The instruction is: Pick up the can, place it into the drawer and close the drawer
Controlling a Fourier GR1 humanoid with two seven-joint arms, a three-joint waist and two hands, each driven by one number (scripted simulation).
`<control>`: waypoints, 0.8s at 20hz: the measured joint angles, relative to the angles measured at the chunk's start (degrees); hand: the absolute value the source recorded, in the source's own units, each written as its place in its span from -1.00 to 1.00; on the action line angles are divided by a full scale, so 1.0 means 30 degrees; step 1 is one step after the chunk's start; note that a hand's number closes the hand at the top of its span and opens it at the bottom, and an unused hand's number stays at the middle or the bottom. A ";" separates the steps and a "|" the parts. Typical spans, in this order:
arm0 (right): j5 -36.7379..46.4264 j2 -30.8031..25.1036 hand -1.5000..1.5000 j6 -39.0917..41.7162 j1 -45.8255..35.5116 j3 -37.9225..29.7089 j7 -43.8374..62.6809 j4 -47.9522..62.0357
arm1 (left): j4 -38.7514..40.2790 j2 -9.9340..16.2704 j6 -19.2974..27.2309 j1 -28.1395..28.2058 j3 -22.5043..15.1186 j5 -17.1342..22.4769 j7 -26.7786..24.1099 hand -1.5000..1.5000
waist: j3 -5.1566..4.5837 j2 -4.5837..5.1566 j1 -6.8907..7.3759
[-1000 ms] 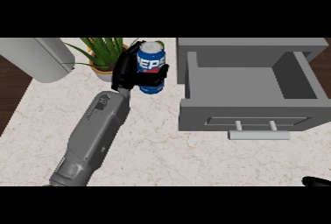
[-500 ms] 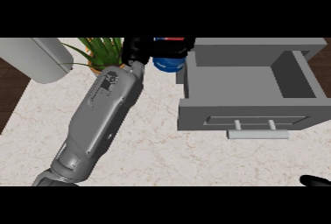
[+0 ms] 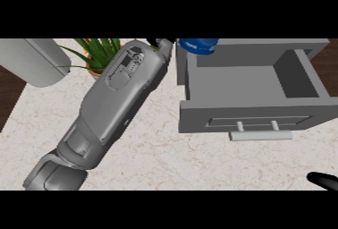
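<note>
The blue can [image 3: 198,45] hangs high at the picture's top edge, above the back left corner of the open grey drawer [image 3: 247,117]. Only its lower part shows. My left hand [image 3: 159,43] is almost wholly out of view beyond the picture's top edge; a black sliver of it shows right beside the can, which it holds lifted off the counter. The drawer's inside is bare, and its front with a bar handle [image 3: 260,134] faces me. Of my right hand [image 3: 323,180] only a black tip shows at the lower right edge.
A potted green plant [image 3: 99,50] stands behind the left forearm. A rounded grey appliance [image 3: 33,60] sits at the upper left. The pale stone counter [image 3: 165,161] ends at the left, where dark floor shows.
My left hand has lifted the can off the counter and carried it up and right, from beside the plant to above the drawer's back left corner. The right hand has stayed still.
</note>
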 measured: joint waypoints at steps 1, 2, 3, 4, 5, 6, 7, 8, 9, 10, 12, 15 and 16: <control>0.0047 0.0129 -1.00 0.0071 0.0258 0.0075 -0.0215 -0.0147 | 0.0557 0.0000 0.0224 -0.0548 -0.0054 0.0150 0.0081 1.00 | 0.0004 0.0017 -0.0089; 0.0067 0.0022 -1.00 0.0002 0.0010 0.0006 -0.0153 0.0018 | 0.0863 -0.0004 0.0482 -0.0924 -0.0374 0.0467 0.0182 1.00 | 0.0006 0.0022 -0.0121; 0.0004 -0.0046 -1.00 0.0010 -0.0095 -0.0024 -0.0102 0.0012 | 0.1385 -0.0002 0.0658 -0.1542 -0.0484 0.0660 0.0273 1.00 | 0.0008 0.0043 -0.0196; -0.0069 -0.0067 -1.00 0.0065 -0.0067 -0.0055 -0.0128 0.0045 | 0.1909 -0.0004 0.0780 -0.2074 -0.0616 0.0854 0.0276 1.00 | 0.0009 0.0058 -0.0268; -0.0025 0.0048 -1.00 0.0105 0.0012 0.0021 -0.0393 0.0148 | 0.2458 -0.0005 0.0733 -0.2530 -0.0643 0.1028 0.0195 1.00 | 0.0012 0.0077 -0.0313; -0.0030 0.0056 -1.00 0.0117 0.0026 0.0038 -0.0398 0.0143 | 0.3025 -0.0003 0.0846 -0.2917 -0.0788 0.1257 -0.0014 1.00 | 0.0017 0.0105 -0.0414; -0.0221 0.0000 -1.00 0.0181 0.0106 -0.0105 -0.0384 0.0017 | 0.3388 -0.0006 0.1021 -0.3207 -0.1045 0.1509 -0.0039 1.00 | 0.0019 0.0105 -0.0468; -0.0428 -0.0082 -1.00 0.0216 0.0090 -0.0266 -0.0318 0.0000 | 0.3855 -0.0006 0.1035 -0.3702 -0.1036 0.1674 0.0036 1.00 | 0.0019 0.0113 -0.0501; -0.0332 -0.0088 -1.00 0.0129 -0.0119 -0.0163 -0.0230 0.0066 | 0.4403 -0.0006 0.1122 -0.4096 -0.1098 0.1820 -0.0062 1.00 | 0.0023 0.0139 -0.0542; -0.0202 0.0021 -1.00 0.0128 -0.0023 0.0014 -0.0273 -0.0059 | 0.4888 -0.0005 0.1201 -0.4451 -0.1203 0.2011 -0.0128 1.00 | 0.0024 0.0161 -0.0620; -0.0073 -0.0044 -1.00 -0.0055 -0.0452 0.0220 0.0127 -0.0124 | 0.5704 -0.0007 0.1409 -0.5019 -0.1518 0.2400 -0.0315 1.00 | 0.0026 0.0197 -0.0724; -0.0326 -0.0364 -1.00 0.0118 -0.0785 -0.0035 0.0029 0.0420 | 0.6563 -0.0006 0.1538 -0.5621 -0.2005 0.3014 -0.0605 1.00 | 0.0033 0.0233 -0.0848; -0.0227 -0.0360 -1.00 0.0122 -0.0836 0.0038 -0.0056 0.0507 | 0.6851 -0.0006 0.1743 -0.5818 -0.2191 0.3134 -0.0766 1.00 | 0.0037 0.0250 -0.0907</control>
